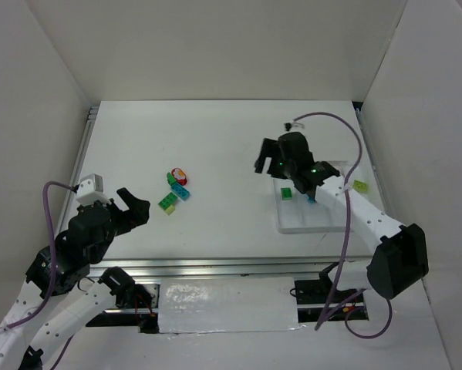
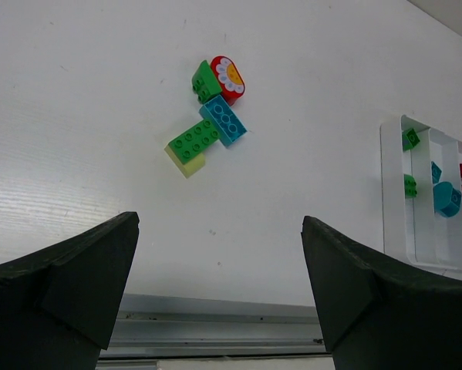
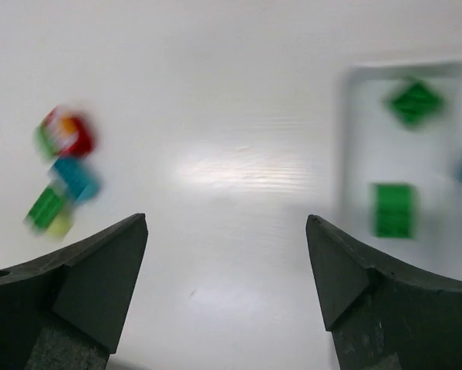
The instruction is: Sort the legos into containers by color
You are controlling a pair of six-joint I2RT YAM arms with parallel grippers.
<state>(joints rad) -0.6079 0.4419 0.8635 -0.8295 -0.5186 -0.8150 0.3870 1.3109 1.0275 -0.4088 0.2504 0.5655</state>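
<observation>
Left gripper: fingers apart, nothing between, over bare table near front edge. Right gripper: fingers apart, nothing between, hovering at far-left corner of tray. Loose legos (red, green, teal, pale yellow-green) clustered mid-table between grippers. Sorted bricks (green, teal, red) lie in tray compartments.

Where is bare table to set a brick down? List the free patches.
Widest free patch: the table between the loose brick cluster and the tray. The far strip behind both is bare too. Crowded: the cluster itself, and the tray's far-left corner, where the right gripper hangs.
</observation>
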